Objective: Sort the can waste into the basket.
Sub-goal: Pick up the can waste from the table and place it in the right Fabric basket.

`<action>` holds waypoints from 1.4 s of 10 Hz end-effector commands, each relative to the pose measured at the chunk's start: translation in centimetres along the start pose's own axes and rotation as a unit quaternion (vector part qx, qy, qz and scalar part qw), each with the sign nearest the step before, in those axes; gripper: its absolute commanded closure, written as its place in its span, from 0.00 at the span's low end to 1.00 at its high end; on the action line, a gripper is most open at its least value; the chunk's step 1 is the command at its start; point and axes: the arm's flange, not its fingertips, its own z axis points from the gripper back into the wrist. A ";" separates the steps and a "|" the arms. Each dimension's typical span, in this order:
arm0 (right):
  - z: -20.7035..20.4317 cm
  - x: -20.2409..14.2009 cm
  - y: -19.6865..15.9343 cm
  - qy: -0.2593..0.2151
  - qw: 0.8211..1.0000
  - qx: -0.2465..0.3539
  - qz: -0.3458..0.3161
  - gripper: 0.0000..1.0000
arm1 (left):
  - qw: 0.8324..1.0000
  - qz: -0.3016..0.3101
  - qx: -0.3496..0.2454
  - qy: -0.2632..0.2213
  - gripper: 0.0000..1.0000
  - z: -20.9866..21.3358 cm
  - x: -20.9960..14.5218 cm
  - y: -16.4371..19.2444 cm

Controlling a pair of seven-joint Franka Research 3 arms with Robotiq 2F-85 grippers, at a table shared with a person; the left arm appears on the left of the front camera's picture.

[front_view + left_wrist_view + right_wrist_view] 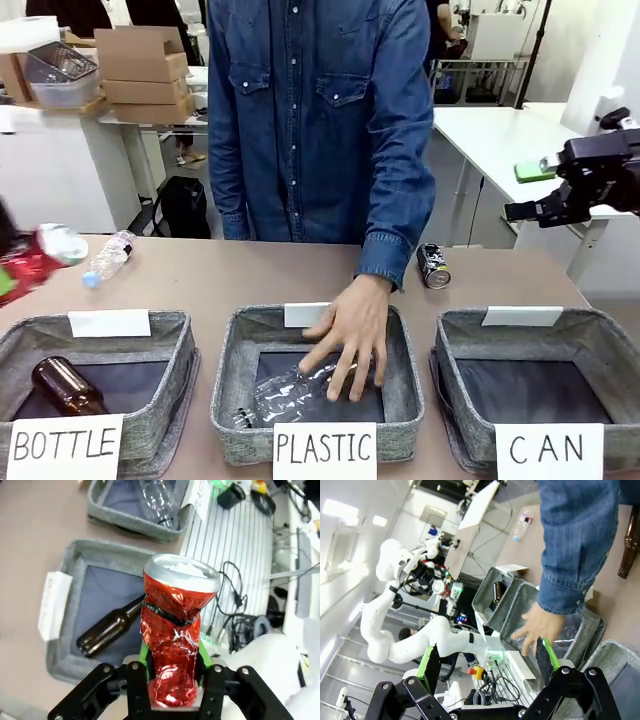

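Left tool point(172, 666) pinches the red can point(175, 630) low on its crumpled body. The green pads press in from both sides, and the silver top stands clear above them. Below it in the wrist view lies the BOTTLE basket point(65, 565) with a brown bottle point(107, 630) on its floor.

Judging from that, the main risk is a drop into the wrong bin. The crushed wall may give under the pads and let the can slip. The CAN basket point(600, 330) is at the opposite end of the row of 3, so the carry looks long. It would pass the PLASTIC basket point(400, 330), where the person's hand point(350, 335) rests on a clear bottle point(300, 390). A low path could strike that hand.

Right tool point(487, 655) is spread wide with nothing between its pads. It hangs raised beyond the CAN basket, where it might crowd the arriving arm.

Of the 2 cans, the dark can point(433, 265) lies on the counter point(200, 285) behind the baskets, just beside the person's sleeve.
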 end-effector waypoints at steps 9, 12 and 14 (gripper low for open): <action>11.3 0.0 4.5 -0.085 0.992 -0.090 0.040 0.00 | 0.987 -0.025 -0.036 -0.151 0.63 -10.0 24.5 1.1; 22.6 -4.9 5.3 -0.150 0.958 -0.235 0.067 0.00 | 0.989 -0.028 -0.086 -0.117 0.63 -18.7 37.8 -1.4; 23.2 -7.0 3.9 -0.183 0.953 -0.230 0.069 0.00 | 0.993 -0.034 -0.085 -0.068 0.63 -25.1 44.9 -4.5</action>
